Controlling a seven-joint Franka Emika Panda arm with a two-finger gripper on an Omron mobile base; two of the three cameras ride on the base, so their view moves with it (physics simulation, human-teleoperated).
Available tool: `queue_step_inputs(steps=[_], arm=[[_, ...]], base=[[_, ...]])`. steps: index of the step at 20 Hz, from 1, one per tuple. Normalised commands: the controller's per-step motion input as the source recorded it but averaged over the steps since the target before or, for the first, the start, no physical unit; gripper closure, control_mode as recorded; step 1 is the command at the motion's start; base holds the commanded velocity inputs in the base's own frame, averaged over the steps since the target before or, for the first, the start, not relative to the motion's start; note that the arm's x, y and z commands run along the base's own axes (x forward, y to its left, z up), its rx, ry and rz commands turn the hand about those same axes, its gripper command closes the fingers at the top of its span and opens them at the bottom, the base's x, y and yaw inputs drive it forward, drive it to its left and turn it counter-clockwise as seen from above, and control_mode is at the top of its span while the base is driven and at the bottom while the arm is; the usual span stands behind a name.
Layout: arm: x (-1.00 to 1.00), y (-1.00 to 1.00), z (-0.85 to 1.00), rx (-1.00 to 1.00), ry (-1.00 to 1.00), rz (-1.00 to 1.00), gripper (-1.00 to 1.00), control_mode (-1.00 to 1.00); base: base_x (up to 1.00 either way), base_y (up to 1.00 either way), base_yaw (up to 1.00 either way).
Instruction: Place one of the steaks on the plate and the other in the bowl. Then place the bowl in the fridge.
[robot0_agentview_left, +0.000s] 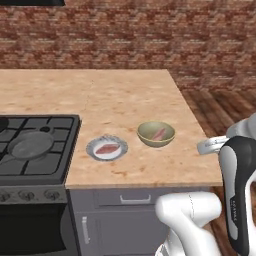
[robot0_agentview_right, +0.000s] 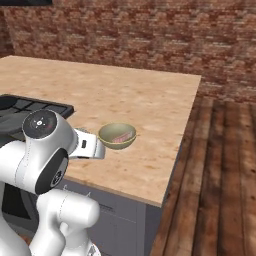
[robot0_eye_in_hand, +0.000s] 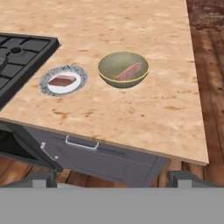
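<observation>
One steak (robot0_agentview_left: 108, 148) lies flat on the small speckled-rim plate (robot0_agentview_left: 93, 152) near the counter's front edge, next to the stove. The other steak (robot0_agentview_left: 159, 133) leans inside the olive-tan bowl (robot0_agentview_left: 148, 138), just right of the plate. In the hand view the plate (robot0_eye_in_hand: 45, 87) with its steak (robot0_eye_in_hand: 62, 80) sits left of the bowl (robot0_eye_in_hand: 109, 75) holding a steak (robot0_eye_in_hand: 129, 71). My gripper (robot0_eye_in_hand: 113, 179) is open and empty, drawn back off the counter's front edge, well short of both dishes. The bowl (robot0_agentview_right: 106, 139) also appears beside my arm. The fridge is out of view.
A black gas stove (robot0_agentview_left: 55, 160) with a grey frying pan (robot0_agentview_left: 30, 145) takes up the counter's left end. A drawer with a silver handle (robot0_eye_in_hand: 82, 143) sits below the counter edge. Wooden floor (robot0_agentview_right: 220, 180) lies right of the counter; a brick wall (robot0_agentview_left: 125, 35) stands behind.
</observation>
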Motion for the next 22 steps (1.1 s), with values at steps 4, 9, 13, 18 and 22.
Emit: queue_step_inputs(steps=[4,9,13,18,22], arm=[[0.0,0.0,0.0,0.0,0.0,0.0,-1.0,1.0],[0.0,0.0,0.0,0.0,0.0,0.0,-1.0,1.0],[0.0,0.0,0.0,0.0,0.0,0.0,-1.0,1.0],[0.0,0.0,0.0,0.0,0.0,0.0,-1.0,1.0],[0.0,0.0,0.0,0.0,0.0,0.0,-1.0,1.0]], base=[[0.25,-0.2,0.15],[0.24,-0.26,0.16],[0.26,-0.26,0.16],[0.25,-0.27,0.16],[0.19,-0.26,0.16]])
